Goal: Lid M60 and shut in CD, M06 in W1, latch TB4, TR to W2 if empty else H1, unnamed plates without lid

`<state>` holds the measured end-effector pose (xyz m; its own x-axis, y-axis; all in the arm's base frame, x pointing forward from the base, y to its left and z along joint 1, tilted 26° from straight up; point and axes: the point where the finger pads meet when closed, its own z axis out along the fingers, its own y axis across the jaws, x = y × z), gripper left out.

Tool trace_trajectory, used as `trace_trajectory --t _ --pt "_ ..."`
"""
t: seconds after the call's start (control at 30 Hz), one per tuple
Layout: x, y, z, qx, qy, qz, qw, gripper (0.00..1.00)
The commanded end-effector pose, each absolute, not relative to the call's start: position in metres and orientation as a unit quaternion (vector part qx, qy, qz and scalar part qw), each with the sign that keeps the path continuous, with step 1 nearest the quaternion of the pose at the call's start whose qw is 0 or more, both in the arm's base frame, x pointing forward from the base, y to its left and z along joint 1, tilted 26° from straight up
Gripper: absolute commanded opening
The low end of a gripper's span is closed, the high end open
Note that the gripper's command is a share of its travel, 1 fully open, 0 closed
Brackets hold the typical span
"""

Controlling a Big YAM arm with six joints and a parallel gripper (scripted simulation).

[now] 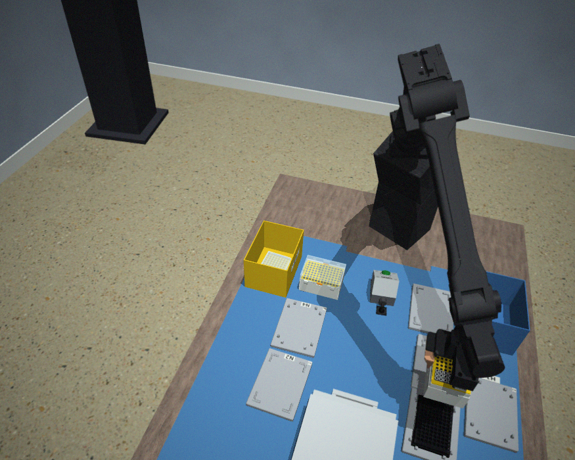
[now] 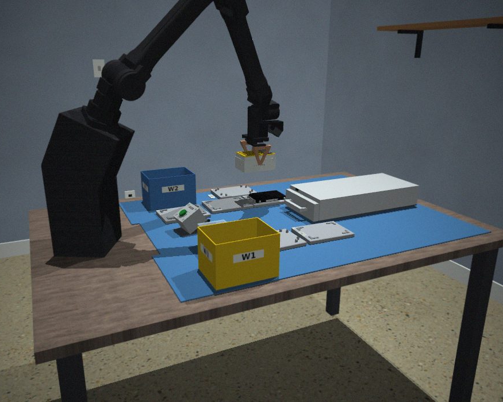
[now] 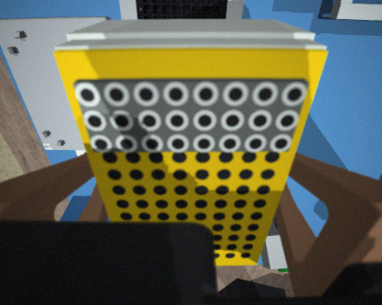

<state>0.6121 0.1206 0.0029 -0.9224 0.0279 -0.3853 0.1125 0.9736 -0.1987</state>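
Observation:
My gripper is shut on the tip rack TR, a grey box with a yellow top, and holds it level well above the bench. In the wrist view the rack fills the frame between my fingers. Three rows of white-ringed tips sit at its far end; the other holes are empty. In the overhead view the rack hangs over the nests by the home nest H1. The yellow bin W1 holds a clear plate. The tip box TB4 stands next to W1.
The blue bin W2 stands right of my arm. A black plate lies on a nest below the rack. The white cooler CD is at the front. The DONE key and the bare nests N4 and N2 lie mid-bench.

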Motion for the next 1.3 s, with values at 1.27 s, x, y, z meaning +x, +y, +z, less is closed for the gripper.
trace_trajectory --t 1.27 --pt "0.618 0.237 -0.011 0.039 0.972 -0.099 0.208 0.00"
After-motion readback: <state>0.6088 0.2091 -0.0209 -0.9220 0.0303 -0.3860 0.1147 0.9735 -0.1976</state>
